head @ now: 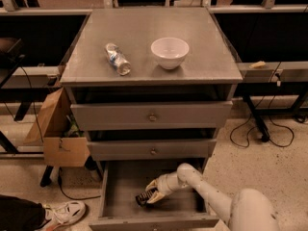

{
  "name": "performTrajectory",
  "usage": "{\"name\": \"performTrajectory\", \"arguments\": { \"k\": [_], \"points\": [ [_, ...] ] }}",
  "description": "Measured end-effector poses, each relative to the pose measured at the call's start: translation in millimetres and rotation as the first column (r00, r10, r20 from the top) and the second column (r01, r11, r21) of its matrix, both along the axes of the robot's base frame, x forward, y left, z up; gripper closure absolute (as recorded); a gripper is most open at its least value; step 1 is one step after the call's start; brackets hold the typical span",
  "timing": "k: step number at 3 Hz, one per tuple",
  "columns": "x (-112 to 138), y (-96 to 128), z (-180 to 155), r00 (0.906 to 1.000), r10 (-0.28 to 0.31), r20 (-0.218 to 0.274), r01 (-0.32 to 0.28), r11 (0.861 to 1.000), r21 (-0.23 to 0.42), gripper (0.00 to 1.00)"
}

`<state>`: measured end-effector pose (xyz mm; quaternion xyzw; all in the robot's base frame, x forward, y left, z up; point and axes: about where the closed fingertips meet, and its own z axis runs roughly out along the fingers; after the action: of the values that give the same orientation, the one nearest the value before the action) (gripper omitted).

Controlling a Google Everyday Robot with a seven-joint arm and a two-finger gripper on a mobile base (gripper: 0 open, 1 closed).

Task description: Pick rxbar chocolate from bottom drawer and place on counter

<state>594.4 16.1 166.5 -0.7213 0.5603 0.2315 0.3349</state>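
Observation:
The bottom drawer [120, 201] is pulled open below two closed grey drawers. The rxbar chocolate [144, 197], a small black bar, is held just above the drawer floor near the middle. My gripper [151, 192] reaches down into the drawer from the lower right, and its pale fingers [152, 184] grip the bar at its right end. The grey counter [144, 37] on top of the cabinet holds a bottle and a bowl.
A clear plastic bottle [117, 58] lies on the counter's left, a white bowl [170, 52] stands at its centre. A cardboard box [55, 134] sits left of the cabinet. A shoe [62, 212] is on the floor at lower left. Cables lie on the floor right.

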Motion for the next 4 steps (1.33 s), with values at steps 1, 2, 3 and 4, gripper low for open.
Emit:
{"name": "performTrajectory", "arguments": {
  "k": [1,2,3,4],
  "points": [
    [2.2,-18.3,43.5,0.9974,-0.055,0.047,0.056,0.998,-0.021,1.00],
    [-6.6,-44.6,116.3,0.9921,-0.086,0.092,0.096,0.989,-0.109,1.00],
    [-19.5,-52.4,175.9,0.9917,-0.074,0.105,0.093,0.978,-0.185,1.00],
    [-30.6,-63.3,243.5,0.9863,-0.090,0.138,0.123,0.960,-0.253,1.00]
  ]
}}
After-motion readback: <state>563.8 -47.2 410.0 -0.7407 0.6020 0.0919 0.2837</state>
